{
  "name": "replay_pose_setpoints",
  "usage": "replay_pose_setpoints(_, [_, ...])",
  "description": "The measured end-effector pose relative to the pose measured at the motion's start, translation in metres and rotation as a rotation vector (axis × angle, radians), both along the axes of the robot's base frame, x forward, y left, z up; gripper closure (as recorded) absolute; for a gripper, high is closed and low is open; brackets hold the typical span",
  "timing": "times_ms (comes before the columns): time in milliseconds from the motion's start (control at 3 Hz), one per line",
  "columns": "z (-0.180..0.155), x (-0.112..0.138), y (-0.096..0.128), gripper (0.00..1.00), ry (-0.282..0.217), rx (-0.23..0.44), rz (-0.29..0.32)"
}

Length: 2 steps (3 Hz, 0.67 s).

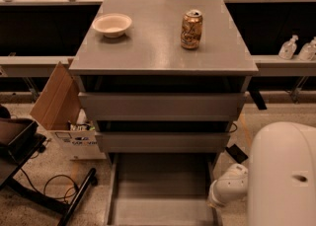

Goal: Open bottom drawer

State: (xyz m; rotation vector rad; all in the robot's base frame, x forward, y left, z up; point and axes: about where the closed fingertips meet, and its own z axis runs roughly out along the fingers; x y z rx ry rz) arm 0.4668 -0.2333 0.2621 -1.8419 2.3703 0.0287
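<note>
Smooth white arm (284, 175) (one dark slot (298, 177)); gripper fingers in view.

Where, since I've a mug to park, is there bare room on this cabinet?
The cabinet top is bare between bowl and can, and across its front half. The open bottom drawer is bare inside too. It is crowded at the drawer's right edge, where the robot arm leans in; its gripper is in view.

Bowl (112, 24), soda can (191, 29) — cardboard box (55, 99)
</note>
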Motion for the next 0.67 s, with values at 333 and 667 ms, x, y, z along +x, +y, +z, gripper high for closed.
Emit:
replay_pose_setpoints(333, [0.084,-0.049,-0.025,1.0,-0.031,-0.022,0.019])
replay_pose_setpoints(667, [0.136,-0.097,-0.031,1.0,-0.005,-0.093,0.042])
